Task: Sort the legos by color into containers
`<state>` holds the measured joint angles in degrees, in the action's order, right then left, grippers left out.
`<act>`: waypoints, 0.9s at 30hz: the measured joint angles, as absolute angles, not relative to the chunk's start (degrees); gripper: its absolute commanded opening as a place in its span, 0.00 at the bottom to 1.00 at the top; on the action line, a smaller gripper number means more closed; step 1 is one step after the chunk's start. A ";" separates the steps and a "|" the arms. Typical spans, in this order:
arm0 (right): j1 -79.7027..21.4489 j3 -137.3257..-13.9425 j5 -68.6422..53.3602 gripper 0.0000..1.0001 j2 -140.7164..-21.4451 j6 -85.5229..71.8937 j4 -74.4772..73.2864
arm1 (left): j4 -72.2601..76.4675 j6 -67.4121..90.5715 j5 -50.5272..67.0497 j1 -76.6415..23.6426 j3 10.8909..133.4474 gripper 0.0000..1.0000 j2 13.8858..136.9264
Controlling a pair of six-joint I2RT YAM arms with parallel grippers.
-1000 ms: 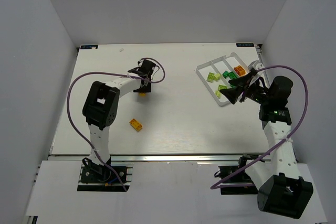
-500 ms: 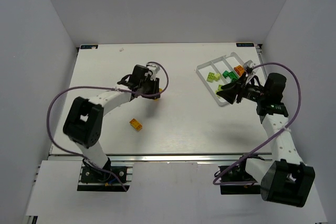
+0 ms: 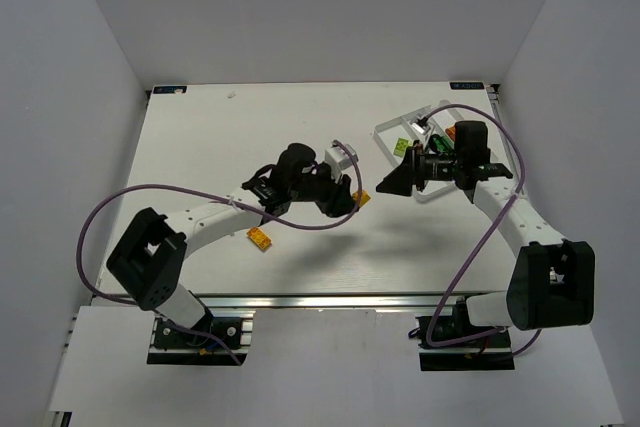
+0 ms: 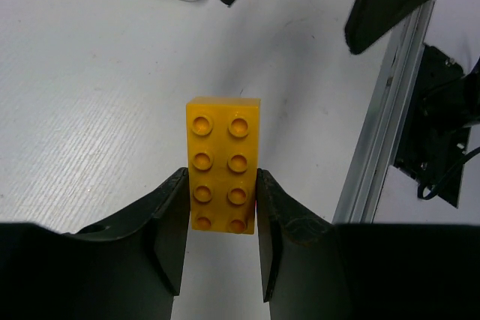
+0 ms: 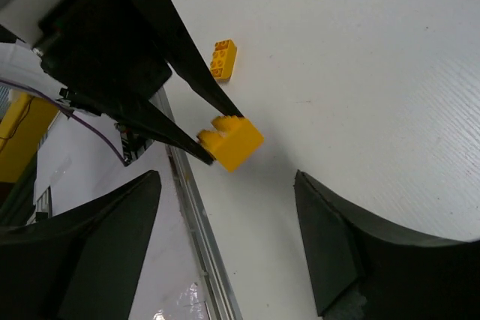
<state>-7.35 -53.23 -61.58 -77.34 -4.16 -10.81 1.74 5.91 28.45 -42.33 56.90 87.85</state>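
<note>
our left gripper clamps one end of a yellow-orange brick at mid-frame in the top view. just beyond it our right gripper gapes empty, between that brick and the tray at upper right. another orange brick lies on the table at lower left. the held brick's long axis points straight out from the fingers, studs facing the wrist camera.

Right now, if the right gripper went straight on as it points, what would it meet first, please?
Probably the orange brick clamped in the left gripper; it lies straight ahead of the right gripper, though depth is unclear.
</note>
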 measured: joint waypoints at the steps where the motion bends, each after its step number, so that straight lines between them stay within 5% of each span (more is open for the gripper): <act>1: -7.64 -53.23 -61.65 0.80 -77.34 -4.45 -10.81 | 1.69 5.52 27.88 -43.05 57.12 0.19 88.55; 16: -9.96 -54.61 -57.39 0.72 -82.78 -3.53 -16.19 | 0.82 1.65 17.76 -49.84 64.86 0.19 95.24; 24: -9.74 -54.85 -54.70 0.21 -82.78 -3.29 -16.47 | -0.05 0.82 14.61 -51.18 66.46 0.26 96.47; 26: -9.76 -54.87 -54.72 0.08 -82.78 -3.07 -16.43 | -0.05 0.82 13.96 -51.40 66.46 0.34 96.47; 27: -9.76 -54.87 -54.76 0.02 -82.78 -3.03 -16.38 | -0.05 0.82 13.72 -51.42 66.46 0.48 96.47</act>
